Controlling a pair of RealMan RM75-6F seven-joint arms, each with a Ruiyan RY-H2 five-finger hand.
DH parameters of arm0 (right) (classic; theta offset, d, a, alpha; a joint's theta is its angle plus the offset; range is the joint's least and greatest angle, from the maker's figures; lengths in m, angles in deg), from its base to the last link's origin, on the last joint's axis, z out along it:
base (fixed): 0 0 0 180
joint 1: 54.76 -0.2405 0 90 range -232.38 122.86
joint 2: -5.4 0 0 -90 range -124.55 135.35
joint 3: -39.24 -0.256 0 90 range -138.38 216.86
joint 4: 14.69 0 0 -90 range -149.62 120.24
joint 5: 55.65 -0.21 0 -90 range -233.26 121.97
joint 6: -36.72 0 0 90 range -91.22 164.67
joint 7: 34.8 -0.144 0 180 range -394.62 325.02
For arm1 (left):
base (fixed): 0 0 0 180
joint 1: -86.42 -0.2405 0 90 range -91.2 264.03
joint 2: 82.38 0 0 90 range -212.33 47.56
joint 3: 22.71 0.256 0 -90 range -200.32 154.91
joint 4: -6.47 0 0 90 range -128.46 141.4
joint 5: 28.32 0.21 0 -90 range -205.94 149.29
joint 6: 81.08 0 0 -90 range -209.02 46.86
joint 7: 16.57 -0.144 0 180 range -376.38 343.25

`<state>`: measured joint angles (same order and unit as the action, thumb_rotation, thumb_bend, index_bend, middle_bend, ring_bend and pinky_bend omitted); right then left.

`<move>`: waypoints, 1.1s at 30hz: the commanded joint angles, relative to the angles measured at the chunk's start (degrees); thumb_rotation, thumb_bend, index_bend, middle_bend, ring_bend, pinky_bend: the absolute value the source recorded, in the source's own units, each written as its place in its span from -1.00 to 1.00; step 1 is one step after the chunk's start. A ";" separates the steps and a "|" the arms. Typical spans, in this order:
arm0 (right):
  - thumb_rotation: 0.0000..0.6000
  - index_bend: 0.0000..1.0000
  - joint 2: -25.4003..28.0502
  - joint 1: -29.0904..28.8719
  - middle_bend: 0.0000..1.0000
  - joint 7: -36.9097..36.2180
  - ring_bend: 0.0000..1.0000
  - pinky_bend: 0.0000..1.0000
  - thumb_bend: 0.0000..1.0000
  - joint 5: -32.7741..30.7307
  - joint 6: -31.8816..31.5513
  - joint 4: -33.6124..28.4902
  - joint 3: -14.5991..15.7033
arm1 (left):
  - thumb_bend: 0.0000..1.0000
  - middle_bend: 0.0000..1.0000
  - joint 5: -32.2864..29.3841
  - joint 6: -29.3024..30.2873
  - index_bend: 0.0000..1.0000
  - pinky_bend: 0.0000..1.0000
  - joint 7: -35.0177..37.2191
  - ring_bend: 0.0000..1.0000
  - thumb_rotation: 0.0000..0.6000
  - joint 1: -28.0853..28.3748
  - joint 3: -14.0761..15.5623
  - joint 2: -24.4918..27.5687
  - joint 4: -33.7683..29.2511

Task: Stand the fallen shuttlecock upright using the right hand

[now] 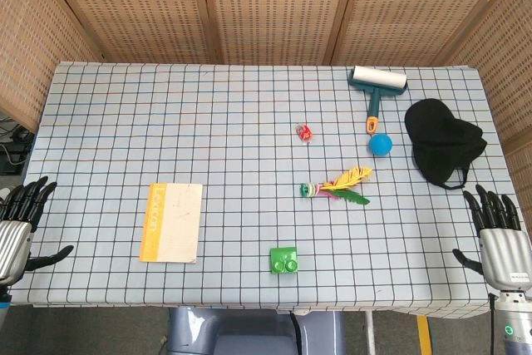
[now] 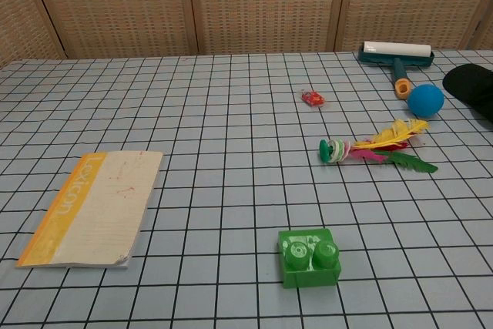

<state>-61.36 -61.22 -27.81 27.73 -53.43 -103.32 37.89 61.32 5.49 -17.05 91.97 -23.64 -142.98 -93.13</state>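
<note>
Checked cloth covers my table (image 1: 125,114), wicker screens (image 1: 266,6) behind. Both hands hover at the near corners, left hand (image 1: 21,222) and right hand (image 1: 499,234), fingers spread, holding nothing. Mid-table the feather shuttlecock (image 1: 337,186) lies flat, base pointing left

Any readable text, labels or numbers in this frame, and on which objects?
"Lexicon": printed along the yellow spine strip of the notebook.
Small red packet: its markings are too small to read.
Nothing else carries text that shows.
</note>
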 commanded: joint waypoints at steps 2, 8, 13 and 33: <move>1.00 -1.00 -0.30 -0.22 -1.00 -0.29 -1.00 -1.00 -1.00 0.35 0.79 0.37 -0.39 | -1.00 -1.00 -0.04 -0.04 -1.00 -1.00 -0.07 -1.00 1.00 0.01 -0.06 -0.10 0.07; 1.00 -1.00 -0.88 -6.13 -1.00 -0.08 -1.00 -1.00 -1.00 1.54 8.50 2.70 -2.66 | -1.00 -1.00 -0.86 -0.98 -1.00 -1.00 -0.74 -1.00 1.00 0.41 -0.35 -0.68 0.37; 1.00 -0.75 -1.70 -14.84 -1.00 -1.00 -1.00 -1.00 -0.77 2.95 17.94 6.22 -5.89 | -1.00 -1.00 -1.84 -1.85 -1.00 -1.00 -2.14 -1.00 1.00 0.79 -0.67 -1.46 0.29; 1.00 -0.28 -13.44 -35.26 -1.00 2.45 -1.00 -1.00 0.13 -10.08 49.89 24.21 -8.55 | -1.00 -1.00 -9.30 -7.27 -1.00 -1.00 -7.31 -1.00 1.00 3.29 -2.85 -4.13 1.62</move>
<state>-72.47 -95.11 -26.41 18.32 -4.44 -81.98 29.04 52.16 -1.64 -24.24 95.15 -26.44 -147.00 -91.55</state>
